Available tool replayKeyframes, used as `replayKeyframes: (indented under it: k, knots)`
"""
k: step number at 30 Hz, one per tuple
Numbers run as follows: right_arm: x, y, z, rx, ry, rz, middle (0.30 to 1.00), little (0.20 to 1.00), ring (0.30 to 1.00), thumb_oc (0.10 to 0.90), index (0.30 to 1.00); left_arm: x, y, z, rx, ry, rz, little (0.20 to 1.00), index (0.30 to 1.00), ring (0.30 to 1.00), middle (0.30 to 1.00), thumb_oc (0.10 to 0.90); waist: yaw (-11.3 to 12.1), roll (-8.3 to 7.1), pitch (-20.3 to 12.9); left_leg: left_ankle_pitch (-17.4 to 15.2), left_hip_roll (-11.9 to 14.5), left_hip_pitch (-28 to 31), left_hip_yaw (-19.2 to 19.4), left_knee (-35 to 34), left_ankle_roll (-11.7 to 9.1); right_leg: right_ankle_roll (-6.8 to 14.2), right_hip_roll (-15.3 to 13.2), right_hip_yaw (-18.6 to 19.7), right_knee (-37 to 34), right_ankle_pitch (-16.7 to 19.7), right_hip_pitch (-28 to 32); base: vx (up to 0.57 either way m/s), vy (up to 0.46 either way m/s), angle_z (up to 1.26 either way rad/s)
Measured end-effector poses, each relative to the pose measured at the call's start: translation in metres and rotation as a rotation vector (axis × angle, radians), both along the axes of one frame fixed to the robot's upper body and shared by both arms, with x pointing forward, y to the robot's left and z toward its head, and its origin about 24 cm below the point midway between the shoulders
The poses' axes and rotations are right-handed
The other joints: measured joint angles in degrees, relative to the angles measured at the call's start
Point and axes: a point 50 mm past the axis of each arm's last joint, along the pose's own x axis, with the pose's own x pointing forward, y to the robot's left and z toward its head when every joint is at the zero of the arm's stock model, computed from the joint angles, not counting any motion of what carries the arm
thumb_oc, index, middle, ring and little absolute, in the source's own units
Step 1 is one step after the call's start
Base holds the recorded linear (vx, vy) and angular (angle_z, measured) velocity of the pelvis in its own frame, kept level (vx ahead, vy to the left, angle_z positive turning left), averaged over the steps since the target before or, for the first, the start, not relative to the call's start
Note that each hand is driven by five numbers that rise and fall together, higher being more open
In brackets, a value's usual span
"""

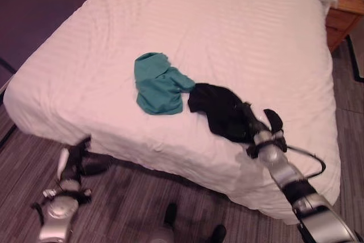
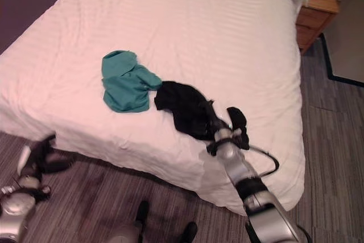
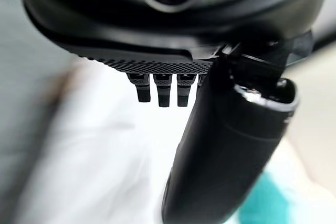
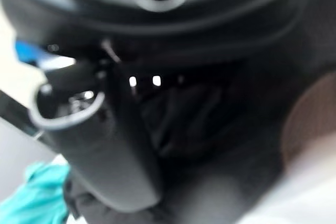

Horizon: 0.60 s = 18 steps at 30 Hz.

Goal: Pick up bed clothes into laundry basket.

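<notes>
A black garment (image 1: 219,109), soft and crumpled into a limp heap, lies near the bed's (image 1: 227,38) front edge with the right hand (image 1: 259,123) resting on its near side; whether those fingers grip the cloth I cannot tell. Just beyond it, away from that hand, a teal garment (image 1: 159,83) lies bunched and folded, touching the black one. The bed's white cover is smooth with faint woven stripes. The left hand (image 1: 77,160) hangs beside the bed's near edge over the wood-grain floor (image 1: 136,197), fingers relaxed and holding nothing.
</notes>
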Motion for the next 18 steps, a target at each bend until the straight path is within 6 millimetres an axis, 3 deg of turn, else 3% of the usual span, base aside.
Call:
replayKeyframes:
  k: [2,4,7,11,12,15,16,17,18]
  knots:
    - [-0.021,-0.005,-0.010,0.020,0.018,0.001,0.300,0.300,0.300,0.400,0.300,0.019,0.008,0.060,0.128,-0.169,0.004,0.900,0.900,0.900,0.900,0.800,-2.3,0.13,-0.1,-1.0,0.3,1.4,0.9,0.0,0.3,1.1,0.0,0.8,0.6,-1.1,0.7,0.03,0.030,-0.16]
    - [-0.033,-0.010,-0.020,0.008,0.075,0.016,0.300,0.300,0.300,0.400,0.300,0.038,0.008,0.116,0.127,-0.414,0.051,0.900,0.900,0.900,0.900,0.800,-6.3,0.07,-0.9,-1.5,0.1,2.6,2.6,0.0,0.4,1.4,-0.3,2.2,0.6,-1.0,1.3,0.05,0.051,-0.41]
    - [-0.040,-0.012,-0.029,-0.016,0.122,0.034,0.300,0.300,0.300,0.400,0.300,0.060,-0.011,0.136,0.114,-0.479,-0.001,0.900,0.900,0.900,0.900,0.800,-10.1,0.17,-2.9,-1.7,0.2,3.1,4.9,0.0,0.6,1.3,-0.3,4.4,0.4,-0.4,0.6,0.04,0.049,-0.45]
    - [-0.052,-0.023,-0.047,-0.031,0.208,0.003,0.300,0.300,0.300,0.400,0.300,0.078,-0.035,0.108,0.159,-0.340,-0.090,0.900,0.900,0.900,0.900,0.800,-14.4,0.90,-3.5,-1.7,0.3,3.6,8.1,0.0,0.6,0.9,-0.1,7.5,-0.5,1.1,-0.4,0.02,0.037,-0.50]
    - [-0.063,-0.035,-0.066,-0.044,0.296,-0.051,0.300,0.300,0.300,0.400,0.300,0.086,-0.044,0.091,0.198,-0.274,-0.104,0.900,0.900,0.900,0.900,0.800,-16.0,0.85,-3.6,-1.7,0.4,3.6,10.1,0.0,0.6,0.7,0.1,9.5,-0.4,1.3,-1.7,0.02,0.031,-0.53]
    - [-0.093,-0.064,-0.102,-0.108,0.530,-0.202,0.300,0.300,0.300,0.400,0.300,0.095,-0.050,0.068,0.266,-0.136,-0.111,0.900,0.900,0.900,0.900,0.800,-16.0,1.04,-3.6,-1.9,0.7,3.4,11.7,0.0,0.6,0.6,0.2,10.9,-0.4,1.8,-2.8,0.01,0.010,-0.49]
    - [-0.121,-0.080,-0.117,-0.145,0.659,-0.277,0.300,0.300,0.300,0.400,0.300,0.096,-0.053,0.060,0.274,-0.099,-0.119,0.900,0.900,0.900,0.900,0.800,-16.2,1.21,-3.5,-1.8,0.8,3.0,12.0,0.0,0.6,0.5,0.4,11.4,-0.5,2.2,-3.6,-0.01,0.005,-0.36]
    - [-0.161,-0.096,-0.135,-0.166,0.808,-0.369,0.300,0.300,0.300,0.400,0.300,0.097,-0.051,0.050,0.300,-0.052,-0.109,0.900,0.900,0.900,0.900,0.800,-16.9,1.31,-3.1,-1.8,1.1,2.8,12.2,0.0,0.6,-0.1,0.8,11.7,-0.5,2.7,-3.9,-0.01,-0.003,-0.23]
    - [-0.180,-0.102,-0.141,-0.180,0.877,-0.404,0.300,0.300,0.300,0.400,0.300,0.097,-0.047,0.044,0.320,-0.017,-0.091,0.900,0.900,0.900,0.900,0.800,-17.3,1.35,-2.9,-1.8,1.3,2.8,12.3,0.0,0.6,-0.2,1.0,11.9,-0.5,2.8,-4.1,0.00,-0.014,-0.15]
